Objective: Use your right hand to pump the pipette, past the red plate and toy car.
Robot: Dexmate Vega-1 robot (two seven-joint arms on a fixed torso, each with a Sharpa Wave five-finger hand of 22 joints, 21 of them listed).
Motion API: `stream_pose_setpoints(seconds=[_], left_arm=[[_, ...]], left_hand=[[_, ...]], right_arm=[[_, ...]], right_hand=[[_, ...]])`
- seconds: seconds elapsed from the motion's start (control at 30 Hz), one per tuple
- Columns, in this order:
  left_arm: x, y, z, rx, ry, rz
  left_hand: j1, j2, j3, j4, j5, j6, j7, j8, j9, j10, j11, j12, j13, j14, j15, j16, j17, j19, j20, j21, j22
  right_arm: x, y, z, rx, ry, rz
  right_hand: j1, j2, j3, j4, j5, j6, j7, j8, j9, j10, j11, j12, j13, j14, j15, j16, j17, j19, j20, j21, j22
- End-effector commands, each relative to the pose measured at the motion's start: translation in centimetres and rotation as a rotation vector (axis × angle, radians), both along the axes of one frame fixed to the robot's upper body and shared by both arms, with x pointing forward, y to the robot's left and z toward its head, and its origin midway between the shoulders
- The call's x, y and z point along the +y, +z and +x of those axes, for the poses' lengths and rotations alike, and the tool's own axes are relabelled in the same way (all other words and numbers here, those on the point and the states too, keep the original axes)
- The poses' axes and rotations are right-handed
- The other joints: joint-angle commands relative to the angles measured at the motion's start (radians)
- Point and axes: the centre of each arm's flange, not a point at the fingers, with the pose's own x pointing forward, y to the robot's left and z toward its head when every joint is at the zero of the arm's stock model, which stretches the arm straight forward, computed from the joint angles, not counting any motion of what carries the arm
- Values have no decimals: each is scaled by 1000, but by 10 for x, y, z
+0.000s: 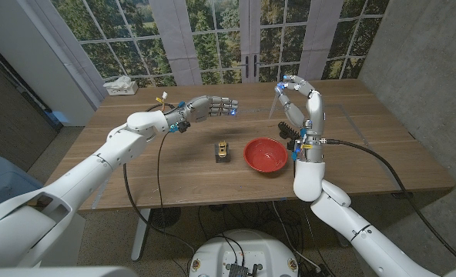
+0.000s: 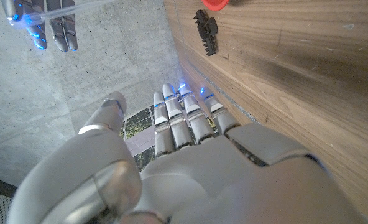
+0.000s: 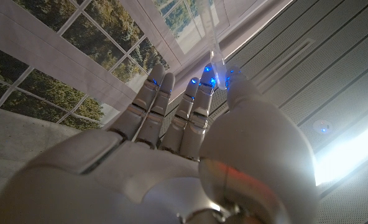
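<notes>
Here, the right hand [image 1: 301, 100] is pinching the pipette [image 3: 212, 37] aloft beyond the plate [image 1: 265, 155] and car [image 1: 223, 151]; squeezing should be gentle, keeping the tube upright. The left hand [image 1: 212, 108] is hovering empty, fingers extended.

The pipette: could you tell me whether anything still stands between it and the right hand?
Nothing visible does. The right hand already pinches the clear pipette between thumb and finger, raised above the table beyond the red plate and toy car.

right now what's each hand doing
Left hand: open, holding nothing, fingers stretched out above the table.
Right hand: raised, pinching the clear pipette at its fingertips.
</notes>
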Motion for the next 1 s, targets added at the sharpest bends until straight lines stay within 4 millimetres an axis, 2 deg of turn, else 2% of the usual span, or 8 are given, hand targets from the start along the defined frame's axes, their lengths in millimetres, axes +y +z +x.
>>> stream_pose_setpoints(seconds=[0.03,0.57,0.7,1.0], left_arm=[[-1,-1,0,2,2,-2],[-3,1,0,2,-4,5],[-3,1,0,1,-2,6],[-4,1,0,2,-3,7]], left_hand=[[-8,-2,10,-1,2,6,5,4,2,3,5,4,0,-3,-40,3,0,1,-2,6,5],[-11,-2,14,-3,2,7,5,4,2,3,6,4,0,-4,-41,3,0,1,-2,6,5],[-11,-2,14,-3,2,7,5,4,2,4,4,4,0,-3,-40,3,0,1,-2,6,5],[-13,-2,15,-3,2,7,5,4,2,4,4,4,0,-3,-41,3,0,0,-2,6,5]], right_arm=[[-1,0,2,4,6,1],[-2,-1,1,5,9,9],[-2,-2,1,3,3,17],[-3,-3,1,2,9,18]], right_hand=[[-2,5,-3,0,-2,3,6,-3,2,-3,5,-3,3,-7,-152,2,2,-4,5,4,4],[-2,14,2,-5,-4,20,13,-1,-3,3,4,-2,6,-5,-158,4,6,-4,3,6,5],[-3,19,7,-9,-5,81,21,20,-7,11,-1,-1,9,-1,-157,5,9,-3,0,9,5],[0,25,15,-12,-6,96,19,24,-10,18,-5,0,11,2,-158,4,10,-1,-1,12,5]])
